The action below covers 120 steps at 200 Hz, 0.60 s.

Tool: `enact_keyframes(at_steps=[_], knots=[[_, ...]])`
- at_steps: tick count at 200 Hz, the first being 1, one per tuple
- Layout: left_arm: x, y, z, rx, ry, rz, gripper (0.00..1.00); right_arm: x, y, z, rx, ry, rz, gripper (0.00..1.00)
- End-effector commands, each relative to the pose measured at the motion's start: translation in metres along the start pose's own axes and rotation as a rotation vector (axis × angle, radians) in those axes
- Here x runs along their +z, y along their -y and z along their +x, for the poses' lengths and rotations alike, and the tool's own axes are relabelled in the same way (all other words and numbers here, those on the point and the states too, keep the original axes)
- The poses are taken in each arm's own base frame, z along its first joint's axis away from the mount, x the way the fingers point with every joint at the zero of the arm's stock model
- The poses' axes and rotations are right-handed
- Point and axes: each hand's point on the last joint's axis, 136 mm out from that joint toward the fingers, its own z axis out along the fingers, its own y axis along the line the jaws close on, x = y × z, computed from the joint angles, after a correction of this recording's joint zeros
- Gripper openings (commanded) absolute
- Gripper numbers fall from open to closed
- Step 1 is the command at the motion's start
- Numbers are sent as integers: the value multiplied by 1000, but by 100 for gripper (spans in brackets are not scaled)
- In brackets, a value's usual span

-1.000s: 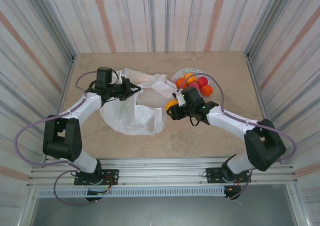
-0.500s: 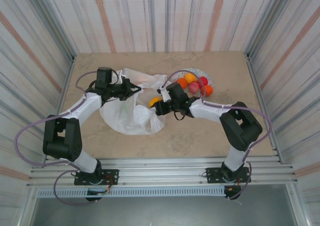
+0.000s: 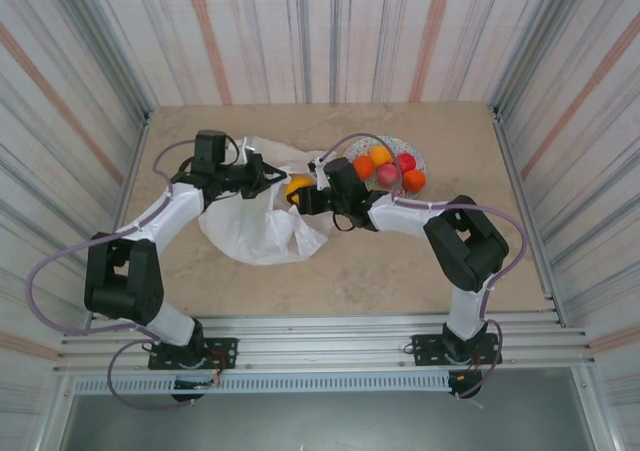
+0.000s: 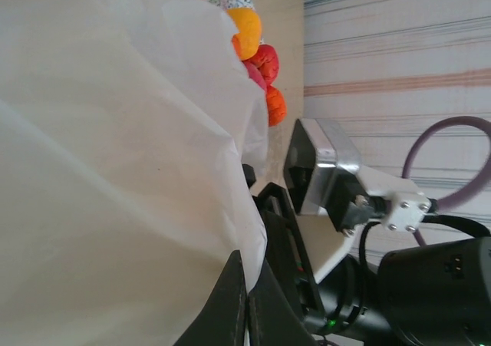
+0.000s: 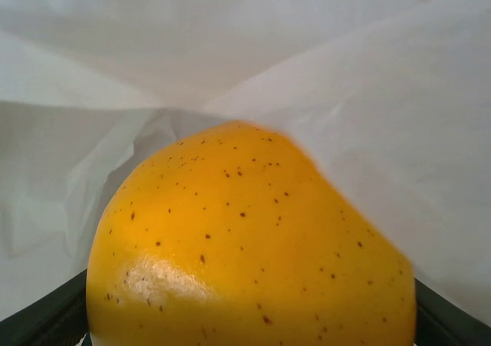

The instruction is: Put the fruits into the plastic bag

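The yellow-orange pear (image 3: 297, 187) is at the plastic bag (image 3: 255, 239) mouth, clamped in the right gripper (image 3: 305, 195); the other fruits (image 3: 388, 171) lie just right of the bag. The left gripper (image 3: 262, 176) is pinched together on the bag's rim. The pear should probably go deeper inside before release, so it cannot roll out.

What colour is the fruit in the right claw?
The fruit is yellow-orange with dark speckles; clearest in right wrist view.

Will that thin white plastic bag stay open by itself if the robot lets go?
Probably not: the thin white crinkly plastic bag looks crumpled and saggy, so likely floppy. The left gripper, shut on its edge, seems to hold the mouth up.
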Motion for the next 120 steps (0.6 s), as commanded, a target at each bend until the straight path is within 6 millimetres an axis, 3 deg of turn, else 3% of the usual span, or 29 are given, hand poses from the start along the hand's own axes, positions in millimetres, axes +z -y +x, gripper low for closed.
enact_keyframes(at_steps=[1,52,120], knots=[[-12,29,2,21,-7,58,0,9,8,-8,66,48,28,63],[-10,30,0,17,-6,70,0,28,7,-8,163,64,93,64],[-1,14,1,-4,-14,50,0,53,-2,-6,271,92,64,68]])
